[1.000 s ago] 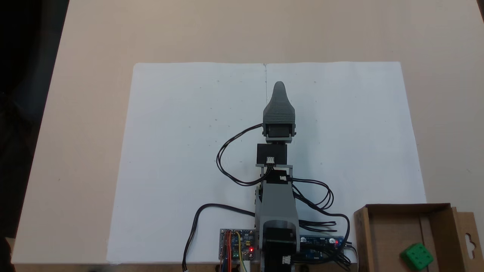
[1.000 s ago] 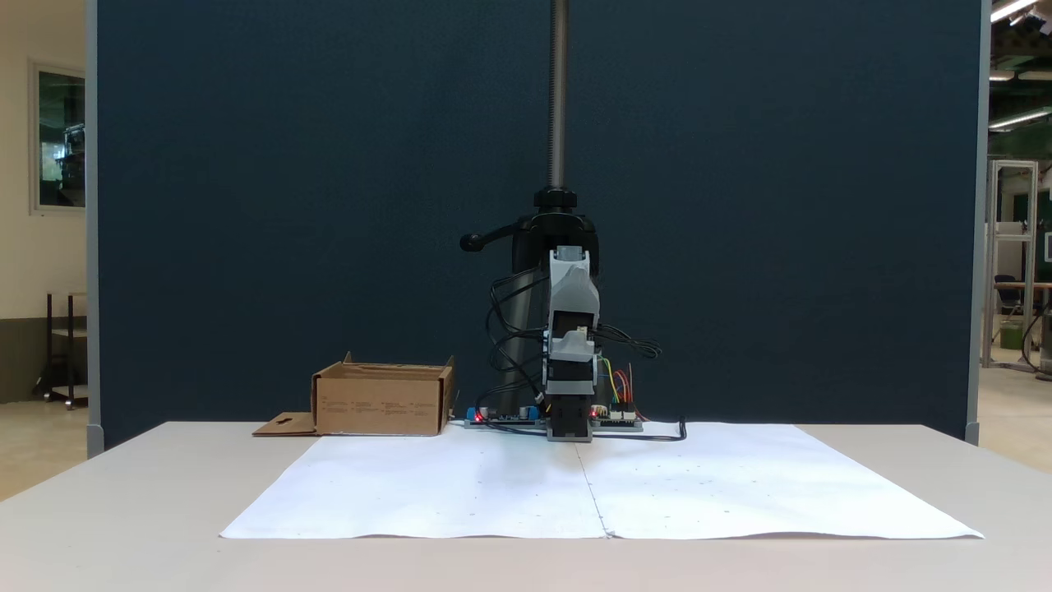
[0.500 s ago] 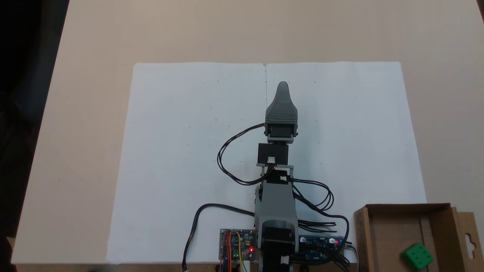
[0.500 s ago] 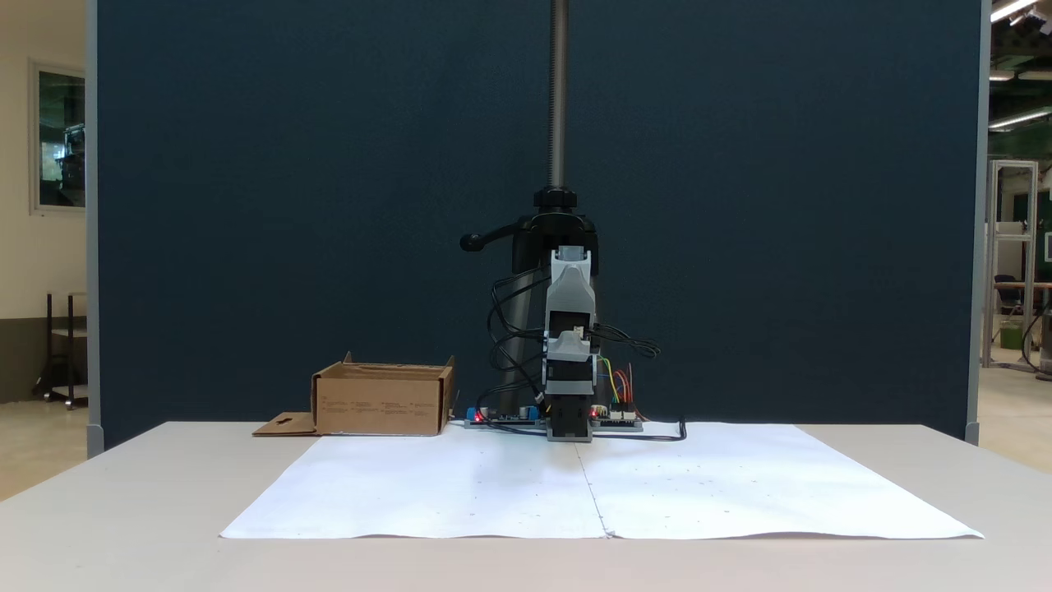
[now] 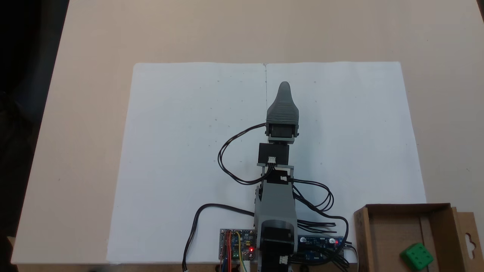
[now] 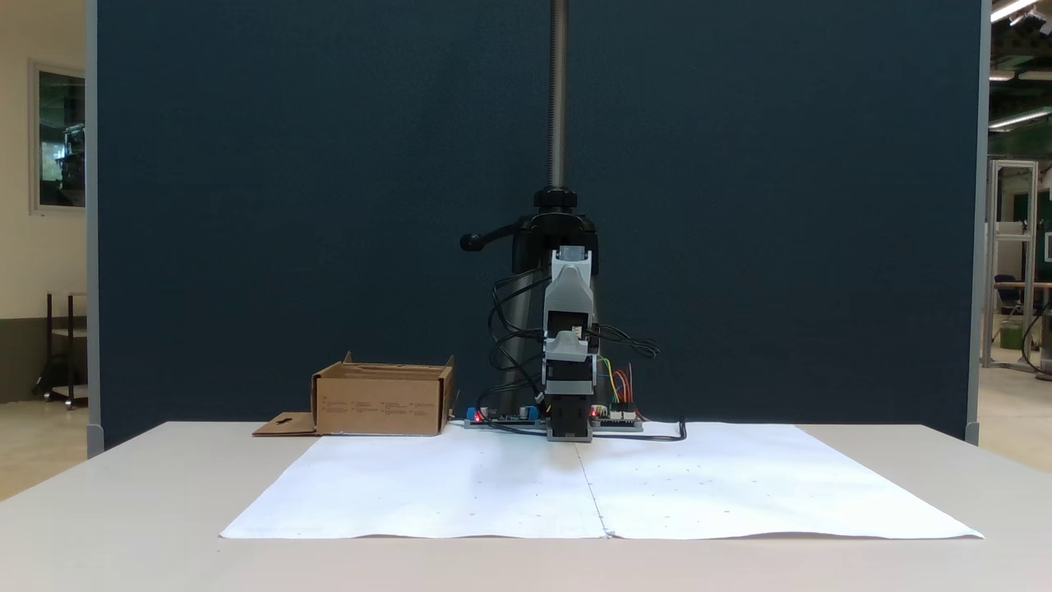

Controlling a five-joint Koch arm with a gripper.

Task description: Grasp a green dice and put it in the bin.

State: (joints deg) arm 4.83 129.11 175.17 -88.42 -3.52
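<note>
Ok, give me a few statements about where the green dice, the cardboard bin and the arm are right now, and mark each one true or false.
1. The green dice lies inside the bin. True.
2. The gripper is clamped on the dice. False: it hangs over the white paper, far from the dice, with nothing seen in it.
3. In the fixed view from above, the bin sits at the lower right, beside the arm's base. True.
4. The bin stands in the middle of the white paper. False: it stands off the paper's corner, on the table.
5. The bin's flap with the hang-hole is folded outward. True.
</note>
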